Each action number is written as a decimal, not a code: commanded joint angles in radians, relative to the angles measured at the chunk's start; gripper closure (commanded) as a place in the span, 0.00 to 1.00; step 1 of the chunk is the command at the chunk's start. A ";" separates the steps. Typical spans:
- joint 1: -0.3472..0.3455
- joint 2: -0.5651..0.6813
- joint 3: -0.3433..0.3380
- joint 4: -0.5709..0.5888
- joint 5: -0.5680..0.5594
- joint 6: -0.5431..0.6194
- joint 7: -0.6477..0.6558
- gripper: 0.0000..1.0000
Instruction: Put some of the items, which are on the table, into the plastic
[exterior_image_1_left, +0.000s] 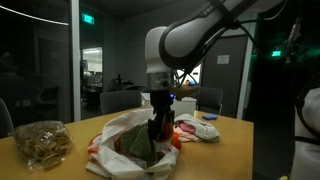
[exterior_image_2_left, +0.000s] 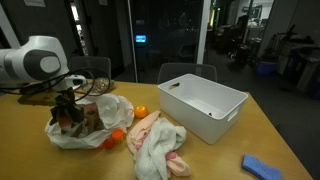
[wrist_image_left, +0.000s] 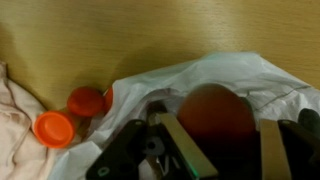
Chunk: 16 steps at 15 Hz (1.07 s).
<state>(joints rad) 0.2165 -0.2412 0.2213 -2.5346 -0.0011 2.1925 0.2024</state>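
Fingers (wrist_image_left: 188, 150) clenched inside plastic (wrist_image_left: 240, 70) mouth, brown item (wrist_image_left: 215, 112) just ahead, grip unclear, orange item (wrist_image_left: 53, 128) & red item (wrist_image_left: 88, 100) on desk (wrist_image_left: 120, 35) beside bag edge, bare wood beyond, white box (exterior_image_2_left: 205, 100) well apart

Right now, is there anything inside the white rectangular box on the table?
No, the white box shows only its bare white inside in an exterior view.

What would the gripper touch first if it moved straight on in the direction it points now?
Probably the brown item inside the plastic, right ahead of the gripper; depth is unclear.
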 joint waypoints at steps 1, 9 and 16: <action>-0.030 0.125 0.024 0.124 -0.129 -0.008 0.034 0.92; -0.064 0.314 -0.051 0.143 -0.100 0.116 -0.082 0.91; -0.098 0.215 -0.080 0.105 0.104 0.097 -0.215 0.42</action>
<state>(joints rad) 0.1394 0.0573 0.1607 -2.4048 0.0389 2.3066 0.0416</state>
